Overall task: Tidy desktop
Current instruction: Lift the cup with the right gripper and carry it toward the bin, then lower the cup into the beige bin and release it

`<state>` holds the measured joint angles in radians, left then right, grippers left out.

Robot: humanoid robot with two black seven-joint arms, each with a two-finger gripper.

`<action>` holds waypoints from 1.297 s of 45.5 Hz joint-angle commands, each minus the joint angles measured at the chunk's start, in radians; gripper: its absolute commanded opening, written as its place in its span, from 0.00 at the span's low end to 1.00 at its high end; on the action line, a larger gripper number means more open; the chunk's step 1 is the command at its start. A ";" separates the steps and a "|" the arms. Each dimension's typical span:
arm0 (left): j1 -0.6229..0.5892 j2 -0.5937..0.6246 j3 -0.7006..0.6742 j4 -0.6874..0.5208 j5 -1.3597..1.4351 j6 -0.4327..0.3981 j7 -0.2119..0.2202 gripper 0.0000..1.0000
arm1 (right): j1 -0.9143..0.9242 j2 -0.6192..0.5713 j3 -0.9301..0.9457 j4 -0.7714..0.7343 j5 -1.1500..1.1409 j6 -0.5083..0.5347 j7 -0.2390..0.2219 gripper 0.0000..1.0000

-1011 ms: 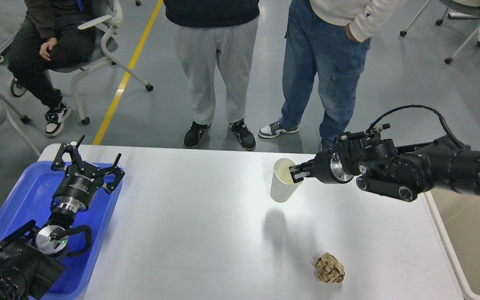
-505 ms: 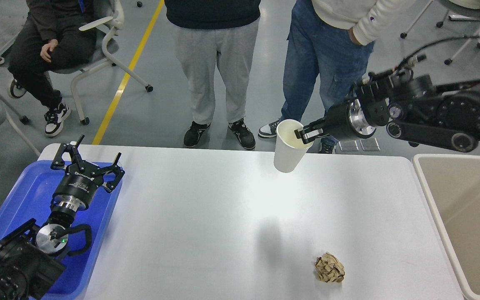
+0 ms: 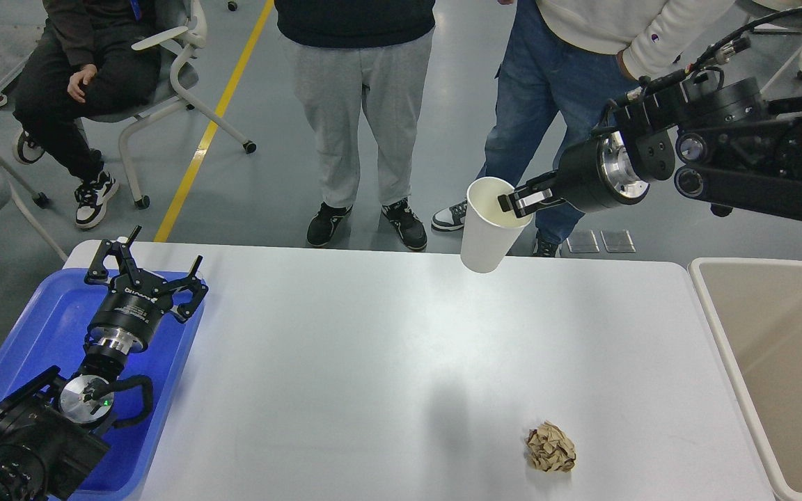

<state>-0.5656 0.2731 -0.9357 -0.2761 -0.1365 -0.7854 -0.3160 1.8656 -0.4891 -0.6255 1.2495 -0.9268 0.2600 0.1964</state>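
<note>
The white desktop [image 3: 345, 362] fills the middle of the head view. My right gripper [image 3: 514, 202] is shut on the rim of a white paper cup [image 3: 486, 231] and holds it upright in the air above the table's far edge. A crumpled brown paper ball [image 3: 551, 449] lies on the desktop near the front right. My left gripper [image 3: 142, 268] is open and empty, its fingers spread above the blue tray [image 3: 32, 327] at the left.
A beige bin [image 3: 777, 362] stands off the table's right edge. Two people stand just beyond the far edge, a third sits on a chair [image 3: 171, 76] at the back left.
My right gripper has lifted the cup off the desktop, up and slightly right. The cup's shadow has slid toward the front. The left arm has not moved.
</note>
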 commanded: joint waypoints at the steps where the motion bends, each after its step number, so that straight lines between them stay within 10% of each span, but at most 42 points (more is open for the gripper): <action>1: 0.000 0.000 0.000 0.000 0.000 0.000 0.000 1.00 | -0.017 -0.035 0.001 0.001 0.002 -0.002 -0.002 0.00; 31: 0.000 0.000 0.000 0.000 0.000 0.000 0.000 1.00 | -0.384 -0.496 0.348 -0.102 0.029 -0.016 -0.003 0.00; 59: 0.000 0.000 0.000 0.000 0.000 0.000 0.000 1.00 | -0.859 -0.537 0.621 -0.446 0.638 -0.116 0.002 0.00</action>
<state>-0.5657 0.2730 -0.9356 -0.2761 -0.1365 -0.7854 -0.3159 1.1674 -1.0316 -0.0778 0.9193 -0.5374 0.1951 0.1957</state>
